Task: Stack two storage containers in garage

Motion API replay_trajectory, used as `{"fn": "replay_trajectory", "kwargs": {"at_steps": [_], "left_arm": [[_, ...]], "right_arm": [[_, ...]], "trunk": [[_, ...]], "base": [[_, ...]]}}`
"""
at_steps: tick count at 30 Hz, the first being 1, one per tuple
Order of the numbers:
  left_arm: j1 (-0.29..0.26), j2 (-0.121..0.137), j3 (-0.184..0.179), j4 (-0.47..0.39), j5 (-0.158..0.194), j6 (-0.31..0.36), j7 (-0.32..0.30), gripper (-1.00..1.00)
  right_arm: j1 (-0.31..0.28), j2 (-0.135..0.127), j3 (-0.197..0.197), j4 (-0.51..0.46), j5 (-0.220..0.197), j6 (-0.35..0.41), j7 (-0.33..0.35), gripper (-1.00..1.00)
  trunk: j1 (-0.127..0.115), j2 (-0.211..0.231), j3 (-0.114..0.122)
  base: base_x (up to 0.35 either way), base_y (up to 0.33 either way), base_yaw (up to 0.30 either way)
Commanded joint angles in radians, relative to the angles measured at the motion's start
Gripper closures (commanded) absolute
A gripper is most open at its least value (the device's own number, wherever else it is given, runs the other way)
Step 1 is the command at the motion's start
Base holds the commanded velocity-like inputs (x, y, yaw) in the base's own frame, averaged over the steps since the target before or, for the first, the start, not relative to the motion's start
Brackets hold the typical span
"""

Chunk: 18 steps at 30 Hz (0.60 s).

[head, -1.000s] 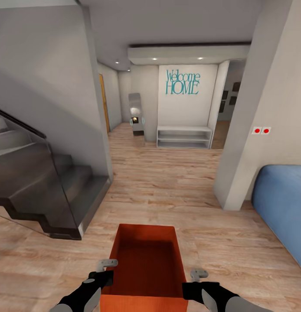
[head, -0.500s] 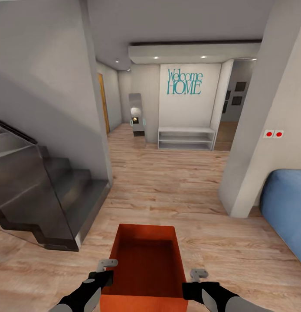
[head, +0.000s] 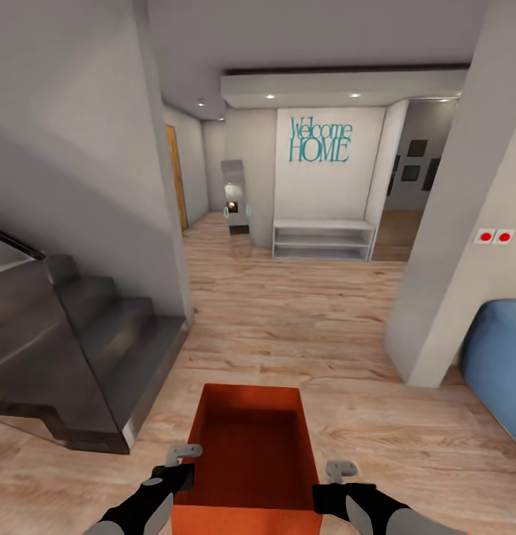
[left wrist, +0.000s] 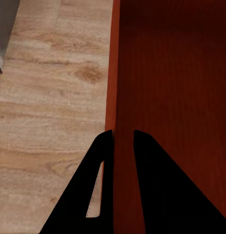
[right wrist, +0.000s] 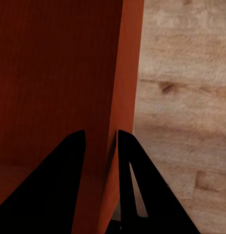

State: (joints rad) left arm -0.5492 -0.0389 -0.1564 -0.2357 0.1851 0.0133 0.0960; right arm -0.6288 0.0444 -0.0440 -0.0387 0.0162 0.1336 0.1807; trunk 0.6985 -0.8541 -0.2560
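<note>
The left gripper [left wrist: 123,139] has its jaws drawn close together on the left side wall of the storage container [head: 250,453], one finger inside the bin and one outside, the thin wall pinched between them. The right gripper [right wrist: 100,139] is clamped the same way on the opposite side wall, again with one finger on each face of the plastic. Between the two arms the orange-red bin hangs open side up, low and centred in the head view, above the light wood plank floor [head: 302,327] (its inside looks bare, though the near end is cut off by the picture's edge). Ahead, the wood floor runs on toward a white wall with teal "Welcome HOME" lettering [head: 320,140] and a low white shelf unit [head: 323,239] under it. A dark staircase [head: 72,349] stands to the left of the bin's path, and a grey wall corner [head: 436,312] stands to the right, with the edge of a blue sofa [head: 500,364] beyond it. Two red dots on a small plate [head: 494,237] sit on that wall.
</note>
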Motion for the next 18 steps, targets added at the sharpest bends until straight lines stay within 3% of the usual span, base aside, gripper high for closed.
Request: {"fn": "replay_trajectory", "kwargs": {"at_steps": [1,18], "left_arm": [[0.0,0.001,-0.028,0.002,0.024,0.002,-0.025,1.0],[0.0,0.001,-0.028,0.002,0.024,0.002,-0.025,1.0]], "right_arm": [[0.0,-0.023,-0.02,-0.061,0.004,-0.028,0.0,1.0],[-0.001,-0.023,-0.02,-0.061,0.005,-0.028,0.001,1.0]], "trunk": [[0.001,-0.001,-0.001],[0.001,-0.001,-0.001]], "base": [[0.328,0.074,0.0],[0.328,0.074,0.0]]}}
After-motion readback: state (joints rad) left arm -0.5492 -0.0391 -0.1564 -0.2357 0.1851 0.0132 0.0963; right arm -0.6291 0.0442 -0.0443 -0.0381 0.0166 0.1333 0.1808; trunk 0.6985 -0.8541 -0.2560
